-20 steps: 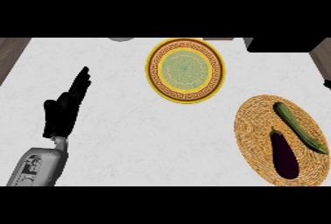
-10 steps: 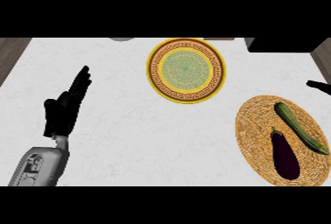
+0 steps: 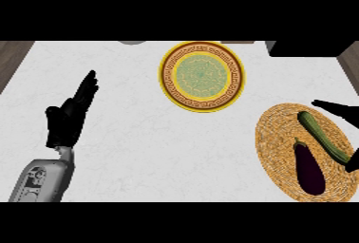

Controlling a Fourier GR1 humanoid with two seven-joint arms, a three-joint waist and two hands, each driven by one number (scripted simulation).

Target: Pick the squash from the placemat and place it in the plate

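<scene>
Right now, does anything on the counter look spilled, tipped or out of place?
Nothing stands out. The squash and eggplant lie side by side on the woven placemat, the plate sits flat and bare, nothing spilled.

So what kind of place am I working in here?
Likely a kitchen counter: a pale marbled worktop with a decorated plate and a woven placemat holding a squash and an eggplant.

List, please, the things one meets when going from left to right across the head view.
Left robot hand → plate → woven placemat, with the eggplant and then the green squash lying on it → right robot hand at the right edge.
</scene>
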